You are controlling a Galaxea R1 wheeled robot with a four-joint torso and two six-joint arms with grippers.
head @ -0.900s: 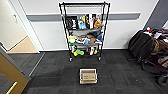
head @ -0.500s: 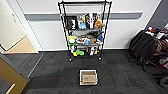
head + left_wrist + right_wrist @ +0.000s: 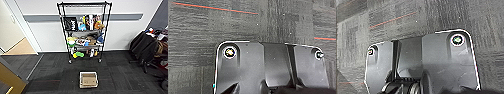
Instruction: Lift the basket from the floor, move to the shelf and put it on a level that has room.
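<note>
Both grippers' state cannot be told. Low in the frame, the basket (image 3: 88, 80) sits on the floor (image 3: 50, 70), below the shelf (image 3: 84, 32).

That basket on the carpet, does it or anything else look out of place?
The basket sits alone on the dark floor before the shelf, whose middle tiers look crammed while the top level appears bare.

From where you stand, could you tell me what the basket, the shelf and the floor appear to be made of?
The basket looks like pale woven fibre with a darker inside, though the weave is too blurred to be sure. The shelf appears to be thin black metal wire, judging by its slim posts and open tiers. The floor seems matt dark carpet tiling, with faint seams and streaks.
</note>
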